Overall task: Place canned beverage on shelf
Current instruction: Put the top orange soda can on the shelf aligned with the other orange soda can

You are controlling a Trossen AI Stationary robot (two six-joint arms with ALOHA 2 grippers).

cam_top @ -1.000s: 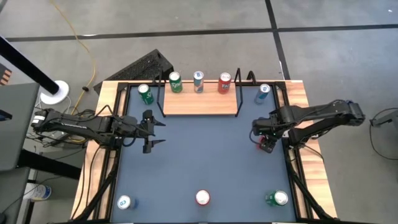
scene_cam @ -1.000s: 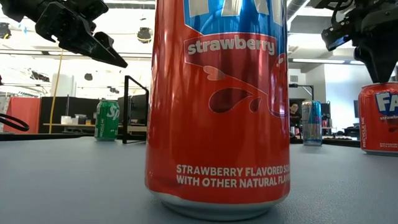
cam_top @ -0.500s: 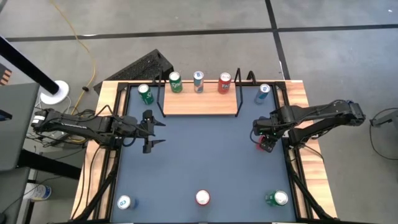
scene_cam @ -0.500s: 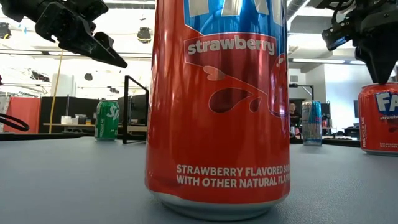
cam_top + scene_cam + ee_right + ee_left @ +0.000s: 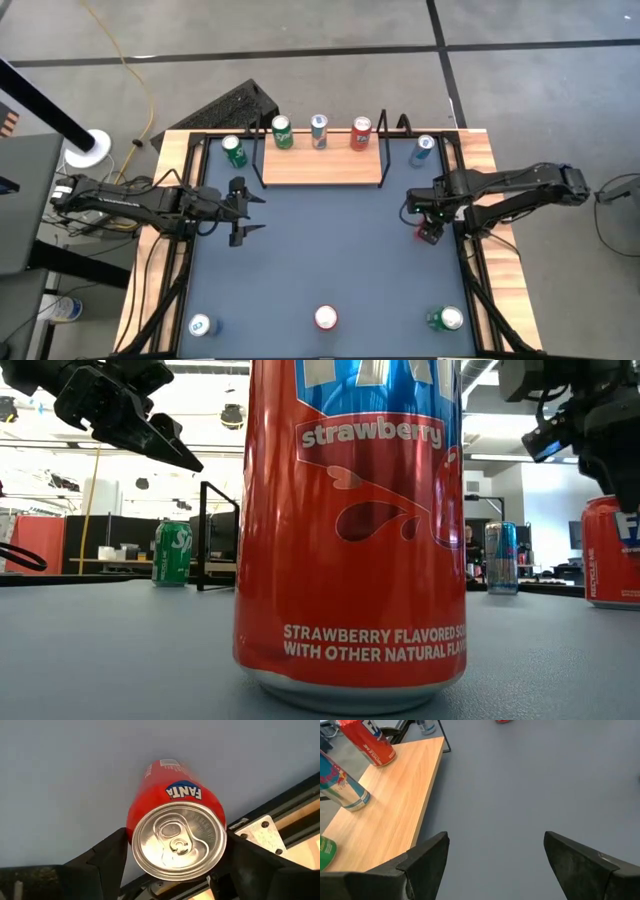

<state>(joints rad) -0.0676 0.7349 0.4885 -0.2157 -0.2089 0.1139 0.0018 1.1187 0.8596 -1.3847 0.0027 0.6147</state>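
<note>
My right arm has crept toward the counter's right edge since the earlier frame; the red can (image 5: 176,827) now sits partly cut off in the low view. Right fingers (image 5: 111,857) stand wide apart, straddling that can's top, contact not clear. The can is upright, long axis vertical, near the counter's right edge. Left gripper (image 5: 243,211) hovers by the left edge, fingers apart, holding nothing. Shelf (image 5: 322,167) lies along the far edge with three upright cans. Low view mostly blocked by a strawberry can (image 5: 350,530).
</note>
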